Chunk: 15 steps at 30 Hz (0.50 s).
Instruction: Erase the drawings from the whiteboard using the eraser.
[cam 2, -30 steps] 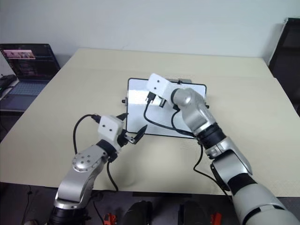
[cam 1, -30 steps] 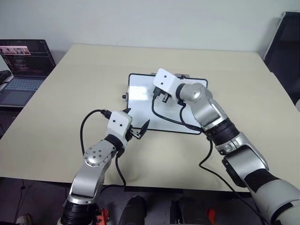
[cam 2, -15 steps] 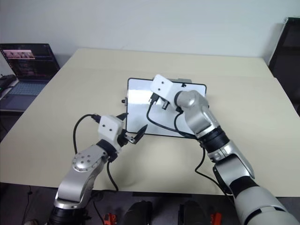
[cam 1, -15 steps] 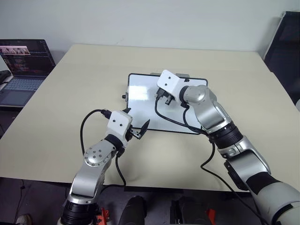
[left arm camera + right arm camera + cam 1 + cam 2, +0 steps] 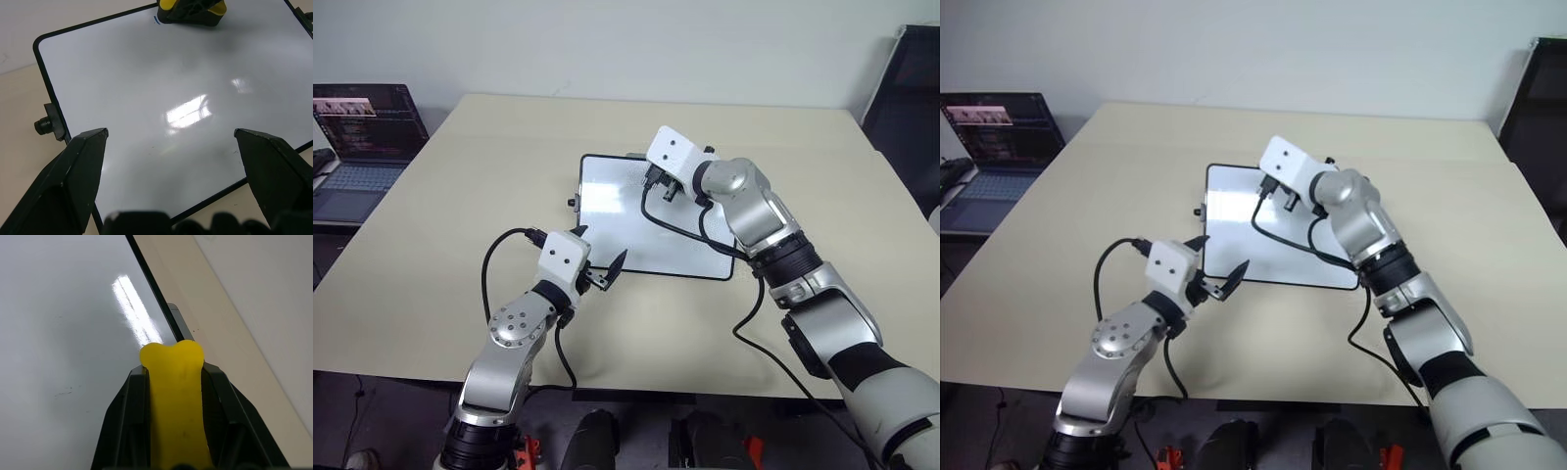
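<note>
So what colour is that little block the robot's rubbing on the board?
Yellow eraser with a black underside, best seen in the right wrist view.

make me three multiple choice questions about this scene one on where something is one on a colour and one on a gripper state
1. Where is the eraser? A on the laptop; B over the whiteboard's far edge; C on the floor.
2. What colour is the eraser's top? A yellow; B red; C green.
3. How is the left gripper? A shut on the eraser; B open, holding nothing; C shut on a marker.

B: the right gripper holds the eraser by the whiteboard rim.
A: it shows yellow between the fingers.
B: the left gripper stands apart over the board.
</note>
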{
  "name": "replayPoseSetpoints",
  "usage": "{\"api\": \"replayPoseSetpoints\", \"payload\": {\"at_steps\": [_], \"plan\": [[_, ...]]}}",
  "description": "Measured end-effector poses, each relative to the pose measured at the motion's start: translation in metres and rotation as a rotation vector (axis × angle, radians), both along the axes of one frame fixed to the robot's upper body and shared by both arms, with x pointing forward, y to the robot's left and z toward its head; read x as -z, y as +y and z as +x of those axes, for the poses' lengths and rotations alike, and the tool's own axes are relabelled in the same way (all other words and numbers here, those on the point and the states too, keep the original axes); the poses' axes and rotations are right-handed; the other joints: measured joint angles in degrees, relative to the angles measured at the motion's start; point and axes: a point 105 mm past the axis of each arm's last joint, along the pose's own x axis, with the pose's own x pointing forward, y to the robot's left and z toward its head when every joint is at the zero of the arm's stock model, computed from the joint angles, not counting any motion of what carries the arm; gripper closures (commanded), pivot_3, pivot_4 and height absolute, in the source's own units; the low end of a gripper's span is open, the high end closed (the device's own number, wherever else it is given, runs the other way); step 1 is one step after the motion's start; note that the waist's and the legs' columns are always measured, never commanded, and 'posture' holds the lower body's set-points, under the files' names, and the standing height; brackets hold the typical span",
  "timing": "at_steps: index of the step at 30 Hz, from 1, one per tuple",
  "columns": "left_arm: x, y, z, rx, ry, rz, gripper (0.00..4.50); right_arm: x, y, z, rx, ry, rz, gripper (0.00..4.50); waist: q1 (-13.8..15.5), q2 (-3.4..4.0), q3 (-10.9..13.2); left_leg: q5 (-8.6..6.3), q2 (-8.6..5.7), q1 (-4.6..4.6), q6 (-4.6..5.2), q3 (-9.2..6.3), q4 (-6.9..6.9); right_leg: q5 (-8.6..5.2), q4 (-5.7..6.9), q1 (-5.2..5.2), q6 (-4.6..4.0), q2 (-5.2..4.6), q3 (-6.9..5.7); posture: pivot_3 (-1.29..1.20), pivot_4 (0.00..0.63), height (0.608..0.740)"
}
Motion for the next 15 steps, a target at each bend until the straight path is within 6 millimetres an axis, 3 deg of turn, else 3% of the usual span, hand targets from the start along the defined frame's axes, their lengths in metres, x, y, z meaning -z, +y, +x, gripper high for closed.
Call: {"api": "replayPoseSetpoints", "payload": {"at_steps": [15], "plan": [[0.001,-0.002,0.0,0.004,0.002,-0.005,0.0,0.015,0.0,-0.013,-0.027,0.205,0.062,3.42,0.01,0.0,0.0,0.0,0.0,-0.03,0.0,-0.02,-0.02,0.0,-0.04,-0.02,0.0,0.0,0.0,0.0,0.15,0.74]]}}
